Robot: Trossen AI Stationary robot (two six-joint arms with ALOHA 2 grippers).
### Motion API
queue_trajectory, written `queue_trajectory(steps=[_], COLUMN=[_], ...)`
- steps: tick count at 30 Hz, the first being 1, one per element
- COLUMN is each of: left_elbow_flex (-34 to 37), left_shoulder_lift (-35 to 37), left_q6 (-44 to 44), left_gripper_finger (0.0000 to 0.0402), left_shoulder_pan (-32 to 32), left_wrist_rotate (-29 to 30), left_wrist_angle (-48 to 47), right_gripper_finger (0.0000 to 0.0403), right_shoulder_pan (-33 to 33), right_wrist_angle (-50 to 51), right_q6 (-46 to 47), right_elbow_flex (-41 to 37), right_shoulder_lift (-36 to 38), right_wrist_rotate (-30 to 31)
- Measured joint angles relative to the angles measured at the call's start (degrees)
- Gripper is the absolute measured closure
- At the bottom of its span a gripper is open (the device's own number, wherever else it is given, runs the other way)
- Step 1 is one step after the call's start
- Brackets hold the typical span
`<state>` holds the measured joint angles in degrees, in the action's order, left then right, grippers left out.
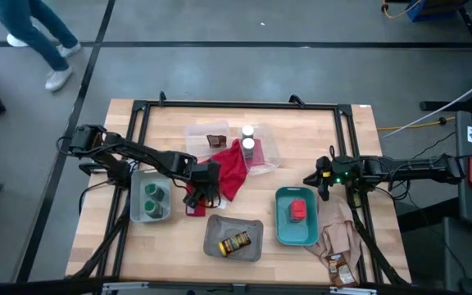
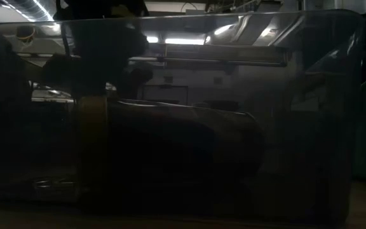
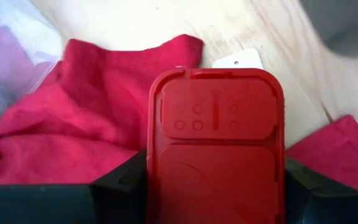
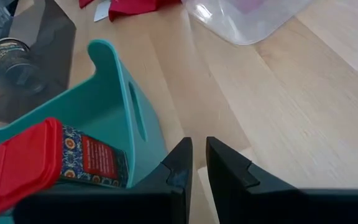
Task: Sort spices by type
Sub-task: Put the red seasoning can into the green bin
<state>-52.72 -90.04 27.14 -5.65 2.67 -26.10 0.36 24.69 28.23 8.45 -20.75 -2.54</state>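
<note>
A small red tin (image 3: 216, 155) sits between the fingers of my left gripper (image 1: 197, 197), which is shut on it beside the red cloth (image 1: 232, 170). The grey tray (image 1: 136, 215) to its left holds two green-lidded jars (image 1: 152, 199). A second grey tray (image 1: 252, 246) holds the yellow-labelled jar (image 1: 236, 242). The teal tray (image 1: 281, 233) holds another red tin (image 1: 297, 211). White-capped bottles (image 1: 247, 138) and a brown packet (image 1: 216, 141) lie in separate clear trays (image 1: 197, 133). My right gripper (image 4: 199, 155) waits by the teal tray, holding nothing, with only a slit between its fingers. My left gripper pinches the red tin between its two fingers, one on each of two opposite sides (image 3: 151, 174) below the lid's rim. The fingers come from above, slanting down. The lid's flap top (image 3: 216, 109) faces the wrist camera. What the tin rests on is hidden.
A beige cloth (image 1: 338, 233) and another brown packet (image 1: 340, 267) lie near the table's right front corner. A black frame (image 1: 236, 105) runs around the work area. A person's legs (image 1: 43, 37) show beyond the far left corner. The low view is dark, blocked by a tray wall.
</note>
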Motion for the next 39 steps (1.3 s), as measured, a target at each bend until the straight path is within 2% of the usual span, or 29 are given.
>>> queue_trajectory(steps=[8,12,18,24,32,39], left_elbow_flex=[-3.7,-5.3,-7.9,-10.3,-10.7,-10.7], left_shoulder_lift=[0.8,0.8,0.8,0.8,0.8,0.8], left_q6=[-3.1,-3.2,-3.4,-5.4,-8.6,-12.2], left_gripper_finger=[0.0208,0.0208,0.0205,0.0202,0.0201,0.0206], left_shoulder_pan=[0.1,0.1,0.1,0.1,0.1,0.1], left_wrist_rotate=[0.1,0.1,0.1,0.1,0.1,0.1], left_wrist_angle=[-1.4,-2.0,-2.0,-1.0,5.7,15.5], right_gripper_finger=[0.0354,0.0354,0.0354,0.0354,0.0354,0.0354], right_shoulder_pan=[0.0,0.0,0.0,0.0,0.0,0.0], right_wrist_angle=[-0.2,-1.7,-2.3,-2.3,-3.1,-12.1], right_q6=[-0.3,-1.2,8.1,9.3,9.5,9.5], right_elbow_flex=[0.0,0.0,0.0,0.0,0.0,0.0], right_shoulder_lift=[0.0,0.0,0.0,0.0,0.0,0.0], right_wrist_rotate=[0.3,3.4,4.0,4.0,3.3,-2.3])
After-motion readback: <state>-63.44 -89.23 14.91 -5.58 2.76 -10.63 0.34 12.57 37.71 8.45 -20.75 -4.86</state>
